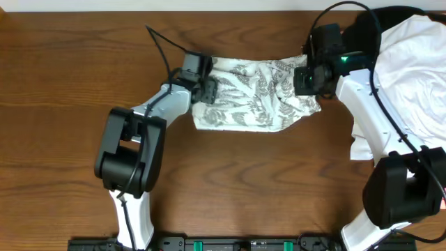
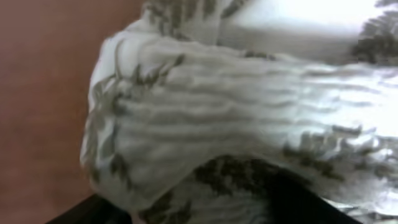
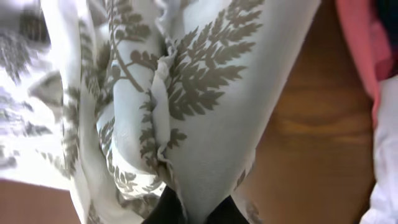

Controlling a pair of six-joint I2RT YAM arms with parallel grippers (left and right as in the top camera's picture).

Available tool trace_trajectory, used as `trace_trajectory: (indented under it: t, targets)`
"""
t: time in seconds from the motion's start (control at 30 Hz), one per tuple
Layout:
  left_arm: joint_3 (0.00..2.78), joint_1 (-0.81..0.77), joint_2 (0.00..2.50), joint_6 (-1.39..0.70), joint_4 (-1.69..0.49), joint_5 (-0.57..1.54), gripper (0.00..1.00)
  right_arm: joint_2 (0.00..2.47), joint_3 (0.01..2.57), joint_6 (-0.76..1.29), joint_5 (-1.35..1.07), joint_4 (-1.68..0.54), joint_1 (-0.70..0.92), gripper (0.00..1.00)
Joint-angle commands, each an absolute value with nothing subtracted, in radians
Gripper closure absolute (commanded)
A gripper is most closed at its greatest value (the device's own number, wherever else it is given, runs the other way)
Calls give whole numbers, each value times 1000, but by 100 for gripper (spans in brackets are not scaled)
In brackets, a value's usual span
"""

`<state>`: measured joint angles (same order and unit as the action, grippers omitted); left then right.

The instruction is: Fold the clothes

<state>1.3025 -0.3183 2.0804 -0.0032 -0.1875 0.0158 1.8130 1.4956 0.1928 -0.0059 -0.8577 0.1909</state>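
Note:
The clothes (image 1: pixel 251 94), a white garment printed with grey-green fern leaves, lie bunched in a wide band across the back middle of the wooden table (image 1: pixel 70 84). My left gripper (image 1: pixel 207 87) is at the garment's left end. In the left wrist view its dark fingers stand wide apart at the bottom edge, and a thick ribbed fold of the fabric (image 2: pixel 205 118) fills the space between them. My right gripper (image 1: pixel 306 78) is at the garment's right end. In the right wrist view it (image 3: pixel 189 210) is shut on a pinched fold of the printed cloth (image 3: pixel 205 81), which hangs taut from the tips.
A plain white garment (image 1: pixel 418 63) is heaped at the right edge of the table under the right arm, with a black one (image 1: pixel 390 17) behind it. A coral-pink edge (image 3: pixel 357 37) shows in the right wrist view. Bare wood lies in front and to the left.

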Motion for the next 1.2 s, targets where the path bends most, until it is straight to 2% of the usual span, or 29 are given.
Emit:
trace_trajectory:
  t: [0.0,0.17,0.43,0.9,1.17]
  targets:
    - [1267,-374,2119,-74,-319,42,29,1797,1518,179,27,-840,148,99]
    - [1267,-437,2119,-116,-422,45,29,1797,1518,178,26,-840,105,99]
    - [1267,-485,2119,-118,-446,45,28,1789,1526,83,-84,-819,126,99]
    - [1267,-486,2119,-118,-452,45,28,1765,1541,77,-94,-822,432,99]
    - [1267,-486,2119,-118,-451,45,28,1765,1541,101,-105,-861,535,99]
